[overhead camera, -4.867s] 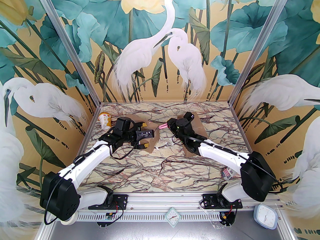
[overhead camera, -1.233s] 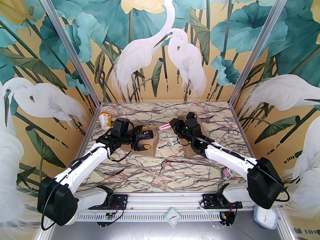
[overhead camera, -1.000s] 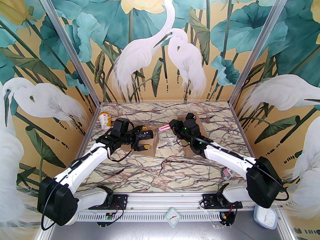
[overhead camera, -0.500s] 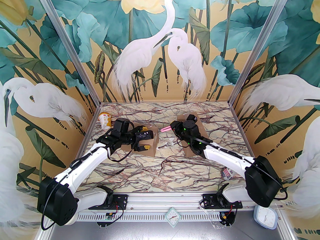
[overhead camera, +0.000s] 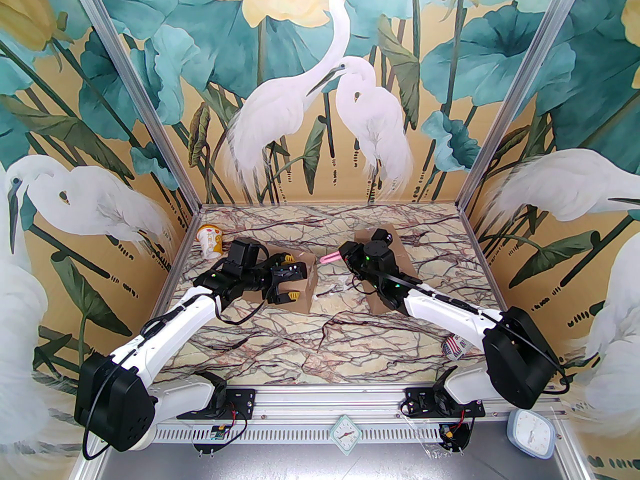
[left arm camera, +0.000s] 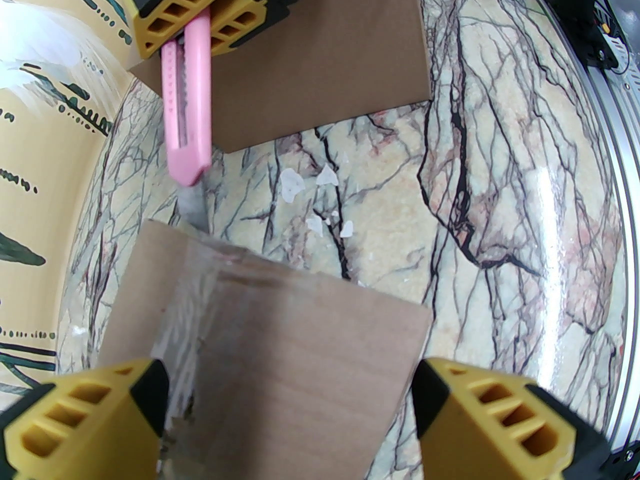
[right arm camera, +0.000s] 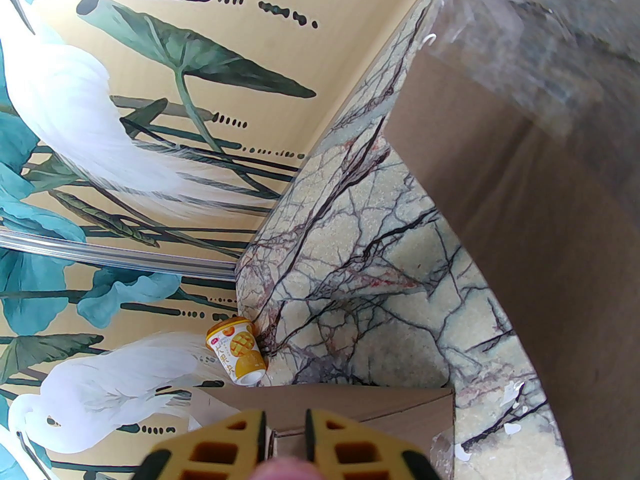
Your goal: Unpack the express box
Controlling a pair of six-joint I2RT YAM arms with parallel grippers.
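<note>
A taped cardboard express box (overhead camera: 303, 295) lies left of the table's centre. My left gripper (overhead camera: 289, 276) hangs over its top, open, one yellow finger toward each side. In the left wrist view the box (left arm camera: 280, 358) runs between and under the fingers (left arm camera: 85, 418). My right gripper (overhead camera: 344, 254) is shut on a pink utility knife (overhead camera: 330, 257). The left wrist view shows that gripper (left arm camera: 200, 23) clamping the knife (left arm camera: 187, 113), whose blade (left arm camera: 192, 213) meets the box's far corner at the tape. My right gripper (right arm camera: 285, 433) points at the box (right arm camera: 350, 408).
A second cardboard box (overhead camera: 376, 302) sits under my right arm, also in the left wrist view (left arm camera: 340, 58). A yellow cup (overhead camera: 210, 241) stands in the back left corner. A flag-patterned item (overhead camera: 454, 345) lies front right. White scraps (left arm camera: 320, 178) dot the marble between the boxes.
Over the last second the knife has stayed near the box's far corner, shifting only slightly, while the right arm's elbow swung a little left. The left gripper has held still over the box.
</note>
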